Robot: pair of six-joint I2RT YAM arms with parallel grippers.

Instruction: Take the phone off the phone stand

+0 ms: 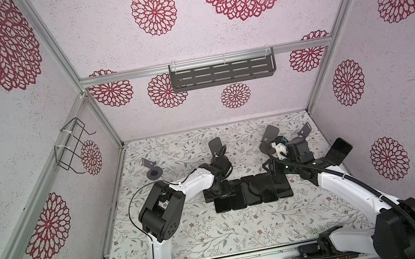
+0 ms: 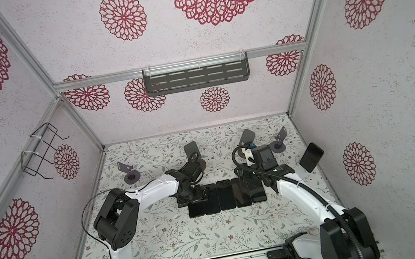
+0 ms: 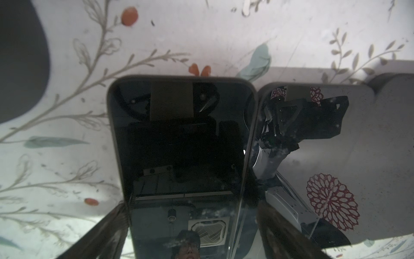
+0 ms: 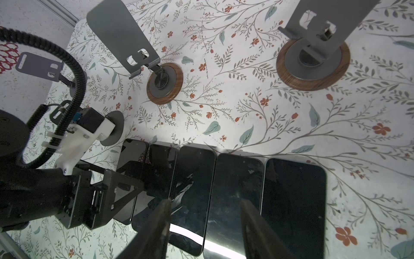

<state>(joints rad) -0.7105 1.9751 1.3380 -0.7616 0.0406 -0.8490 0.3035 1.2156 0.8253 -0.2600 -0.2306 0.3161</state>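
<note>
The left gripper [image 3: 190, 204] has its fingers [image 3: 112, 226] spread wide and released, one on either side of the leftmost phone [image 3: 179, 139]. That phone lies flat, screen up, on the flowered table [image 1: 219, 237]. I cannot tell whether the fingers touch its edges. It forms the left end of a row of phones [image 1: 253, 190], five lying side by side in the middle of the table. The right gripper [image 4: 205, 201] hangs over the right part of that row, its jaws partly apart with nothing clasped between them. Along the far side stand a grey stand [image 1: 149, 164] at the left, a dark stand [image 1: 215, 146], another dark stand [image 1: 270, 132] and a second grey stand [image 1: 306, 130]. Near the right wall a tilted phone [image 1: 338, 151] is propped up, its support hidden behind the right arm.
</note>
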